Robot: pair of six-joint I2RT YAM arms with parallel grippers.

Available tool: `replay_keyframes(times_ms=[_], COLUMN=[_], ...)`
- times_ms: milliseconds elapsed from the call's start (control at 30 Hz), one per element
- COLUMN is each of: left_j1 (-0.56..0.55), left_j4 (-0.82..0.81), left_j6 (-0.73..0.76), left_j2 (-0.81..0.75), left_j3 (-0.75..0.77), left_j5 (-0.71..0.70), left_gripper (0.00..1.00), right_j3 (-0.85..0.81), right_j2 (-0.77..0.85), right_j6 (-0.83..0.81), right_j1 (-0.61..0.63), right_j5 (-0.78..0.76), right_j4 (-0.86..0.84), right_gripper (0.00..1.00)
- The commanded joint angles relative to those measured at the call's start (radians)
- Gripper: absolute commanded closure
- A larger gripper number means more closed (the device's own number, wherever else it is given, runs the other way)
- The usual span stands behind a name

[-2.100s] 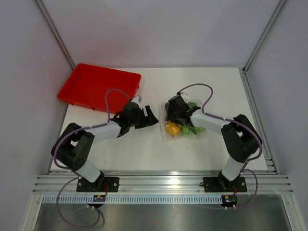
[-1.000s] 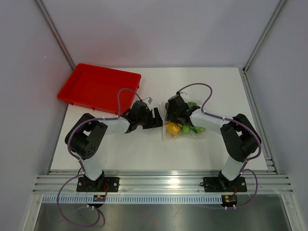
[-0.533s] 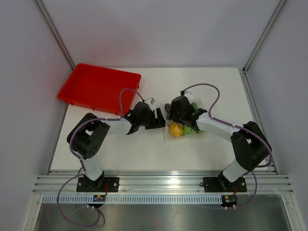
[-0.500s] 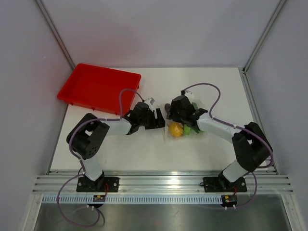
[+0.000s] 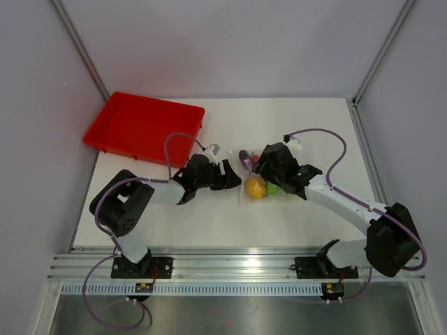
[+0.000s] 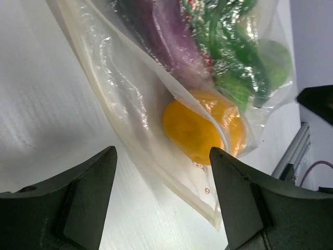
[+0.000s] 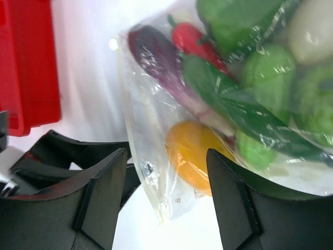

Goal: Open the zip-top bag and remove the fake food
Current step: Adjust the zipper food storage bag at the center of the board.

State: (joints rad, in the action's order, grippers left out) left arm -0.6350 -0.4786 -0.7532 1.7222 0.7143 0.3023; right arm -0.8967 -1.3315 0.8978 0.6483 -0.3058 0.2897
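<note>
The white table (image 5: 314, 132) sits between pale grey walls (image 5: 230, 42), with a ribbed aluminium rail (image 5: 230, 265) along its near edge; the red tray (image 5: 140, 129) lies at the far left; the zip-top bag (image 5: 262, 183) lies flat near the table's middle, the fake food (image 6: 200, 127) inside it; the left gripper (image 6: 162, 166) is spread wide at the bag's left edge, pinching nothing; the right gripper (image 7: 166, 161) hovers over the bag, also spread wide.

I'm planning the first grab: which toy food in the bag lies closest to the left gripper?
The round yellow-orange one, in the zip-top bag straight ahead of the left gripper; the purple piece and green pieces lie farther back.
</note>
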Motion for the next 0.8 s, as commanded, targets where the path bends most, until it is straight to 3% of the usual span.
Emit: replay_keyframes(times_ms=[0, 400, 767], left_j1=[-0.005, -0.038, -0.034], left_j4=[-0.204, -0.175, -0.106], left_j6=[-0.028, 0.0, -0.043], left_j2=[-0.078, -0.073, -0.314], left_j3=[-0.044, -0.021, -0.19], left_j5=[0.035, 0.026, -0.23], left_gripper=[0.25, 0.27, 0.21], right_j3=[-0.004, -0.013, -0.002], right_j2=[0.012, -0.077, -0.077], right_j6=[0.127, 0.176, 0.159], right_j1=[0.008, 0.007, 0.007], right_j5=[-0.035, -0.059, -0.101], right_j4=[0.126, 0.18, 0.161], right_gripper=[0.3, 0.36, 0.35])
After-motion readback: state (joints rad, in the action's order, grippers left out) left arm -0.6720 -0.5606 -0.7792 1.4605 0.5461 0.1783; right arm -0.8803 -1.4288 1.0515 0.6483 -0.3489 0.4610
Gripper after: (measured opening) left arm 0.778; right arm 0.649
